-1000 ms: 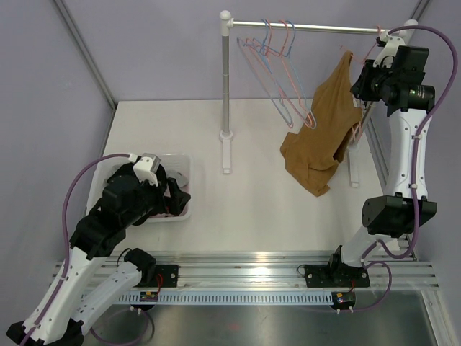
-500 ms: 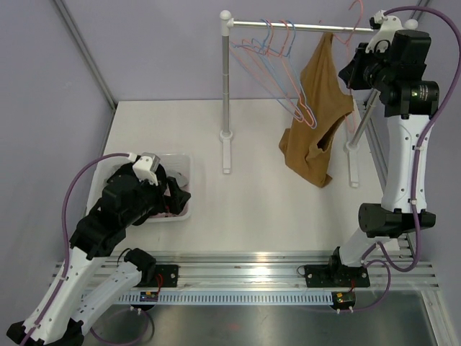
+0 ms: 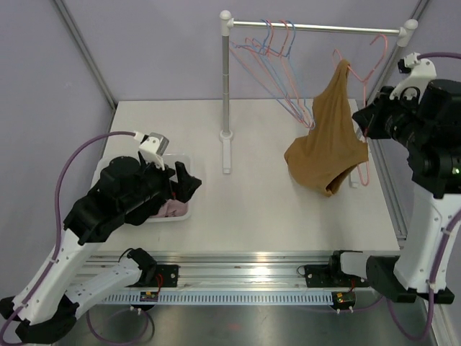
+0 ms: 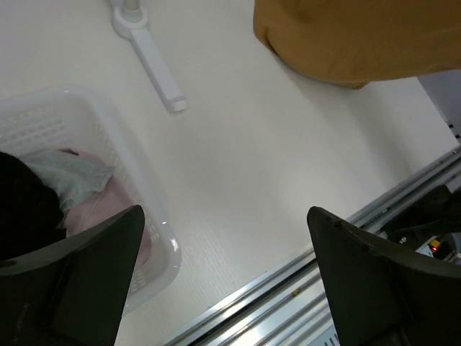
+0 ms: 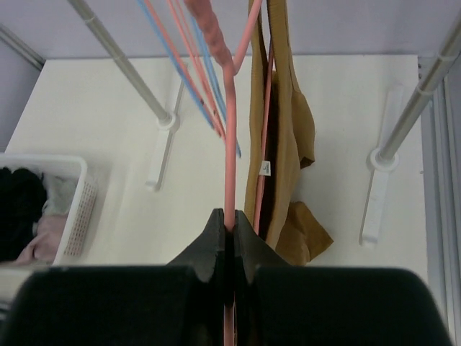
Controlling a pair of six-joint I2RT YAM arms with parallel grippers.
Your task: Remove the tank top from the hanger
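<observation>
A tan tank top (image 3: 328, 151) hangs on a pink hanger (image 3: 369, 63) that is off the rail and held in the air at the right. My right gripper (image 3: 364, 124) is shut on the hanger's pink wire (image 5: 229, 173); the tank top (image 5: 277, 144) hangs just right of it in the right wrist view. My left gripper (image 3: 186, 180) is open and empty, raised over the right end of the white basket (image 3: 180, 216). In the left wrist view the tank top's lower edge (image 4: 353, 36) shows at the top right, apart from my open fingers (image 4: 94, 274).
A clothes rail (image 3: 317, 28) on grey posts spans the back, with several pink and blue empty hangers (image 3: 277, 50) near its left post (image 3: 226, 79). The basket (image 4: 86, 115) holds dark and pink clothes. A metal rail (image 3: 252, 267) runs along the table's front edge.
My right arm has lifted the hanger off the rail and carried it with the tank top toward the front. My left gripper has risen and shifted right from the basket.
</observation>
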